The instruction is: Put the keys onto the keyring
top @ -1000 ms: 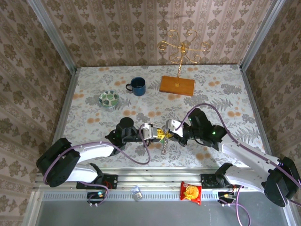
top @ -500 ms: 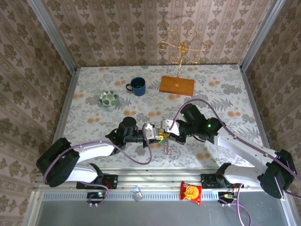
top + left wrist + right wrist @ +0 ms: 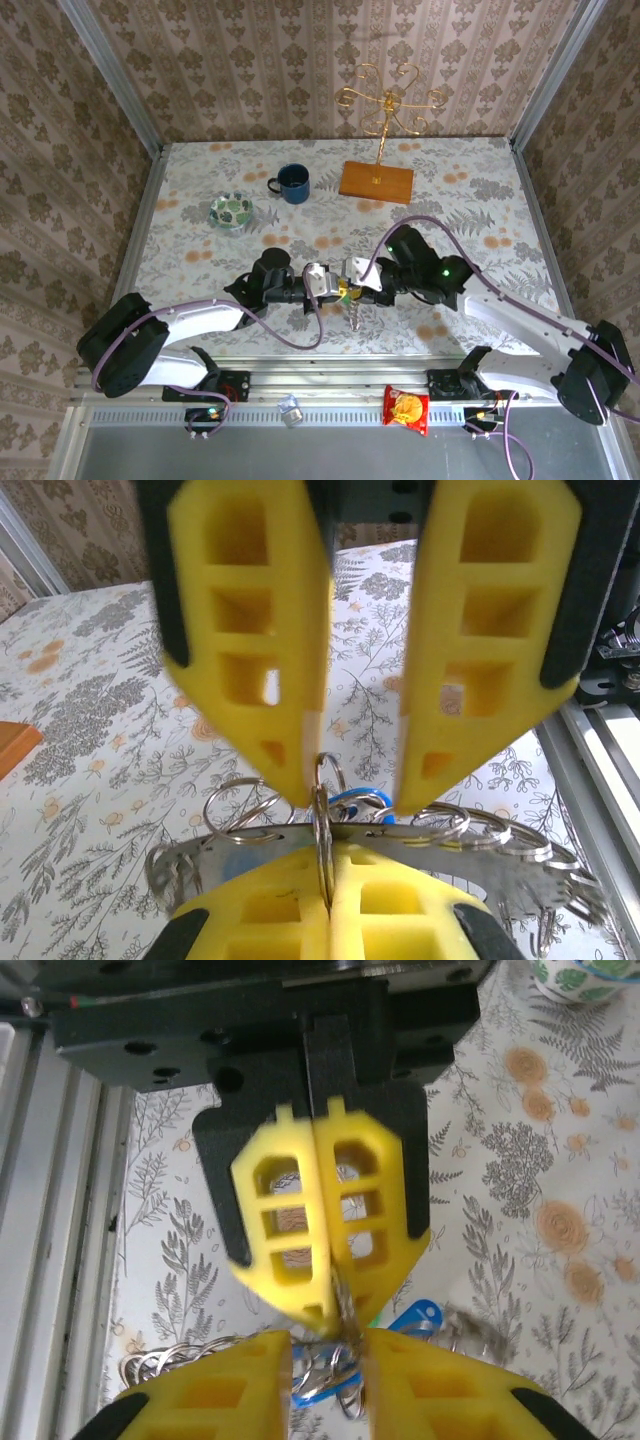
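Near the front edge of the flowered table [image 3: 480, 190], about midway between its left and right sides, the two arms meet fingertip to fingertip. From the left wrist view, the left gripper [image 3: 328, 870] has its yellow pads pressed flat together, pinching a thin metal ring [image 3: 322, 830] that stands edge-on between them; whether that ring belongs to a key or to the larger loop cannot be told. The keyring [image 3: 190, 865], a silvery chain-like band strung with small wire rings, curves from left to right just beyond those pads, and a blue tag [image 3: 352, 802] sits in the tangle beside the pinched ring. The right gripper [image 3: 328, 1348] faces it from the opposite side with its jaws a narrow way apart; the top of the pinched ring and the blue tag lie in that gap, and the pads do not meet. In the right wrist view, loose wire rings bunch around its fingertips. Seen from above, the keys [image 3: 352, 312] dangle as a small cluster just on the near side of the meeting point. Well apart from them, on the far half of the table, stands a dark blue mug [image 3: 293, 183], with a green-patterned dish [image 3: 231, 210] to its left and a little nearer, and to its right a wooden base [image 3: 376, 181] carrying a gold wire stand [image 3: 388, 98]. A red snack packet [image 3: 406, 408] lies on the rail below the near edge.
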### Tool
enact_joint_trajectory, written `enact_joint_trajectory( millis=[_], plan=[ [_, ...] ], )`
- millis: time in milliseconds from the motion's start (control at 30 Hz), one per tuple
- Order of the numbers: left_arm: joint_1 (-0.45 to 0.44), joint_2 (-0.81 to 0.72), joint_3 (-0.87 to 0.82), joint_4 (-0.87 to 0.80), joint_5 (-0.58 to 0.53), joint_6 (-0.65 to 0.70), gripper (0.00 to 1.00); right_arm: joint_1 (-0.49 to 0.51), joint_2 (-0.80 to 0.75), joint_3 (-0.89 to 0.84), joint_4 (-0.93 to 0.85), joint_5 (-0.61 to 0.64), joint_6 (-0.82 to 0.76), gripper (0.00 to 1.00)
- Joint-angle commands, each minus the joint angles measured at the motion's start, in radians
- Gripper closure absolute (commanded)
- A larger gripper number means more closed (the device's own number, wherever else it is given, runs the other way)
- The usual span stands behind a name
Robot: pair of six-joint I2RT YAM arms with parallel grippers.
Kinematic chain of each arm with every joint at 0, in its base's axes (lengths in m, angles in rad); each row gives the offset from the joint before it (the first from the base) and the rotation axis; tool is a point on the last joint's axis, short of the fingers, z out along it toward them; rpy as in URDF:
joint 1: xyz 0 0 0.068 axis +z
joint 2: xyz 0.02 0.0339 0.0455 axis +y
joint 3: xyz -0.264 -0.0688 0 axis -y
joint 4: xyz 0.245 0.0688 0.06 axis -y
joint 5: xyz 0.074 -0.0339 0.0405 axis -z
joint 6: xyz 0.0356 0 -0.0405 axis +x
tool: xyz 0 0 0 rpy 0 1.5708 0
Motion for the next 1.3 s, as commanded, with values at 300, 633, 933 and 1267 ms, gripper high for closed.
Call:
enact_joint_trajectory(
  millis=[300,633,933,1267],
  plan=[
    [0.009,-0.008,-0.004,0.141,0.09,-0.049,1.0,-0.077,-0.081,-0.111,0.206,-0.152,0.143,0.7],
    [0.011,-0.001,-0.001,0.154,0.094,-0.057,1.0,-0.078,-0.035,-0.083,0.199,-0.207,0.133,0.96],
    [0.012,-0.005,0.0,0.115,0.047,-0.063,0.85,-0.077,-0.021,-0.045,0.076,-0.177,0.064,1.0],
    [0.012,-0.004,0.023,0.057,0.054,-0.045,0.82,-0.039,0.021,0.031,-0.051,-0.094,-0.029,1.0]
  ],
)
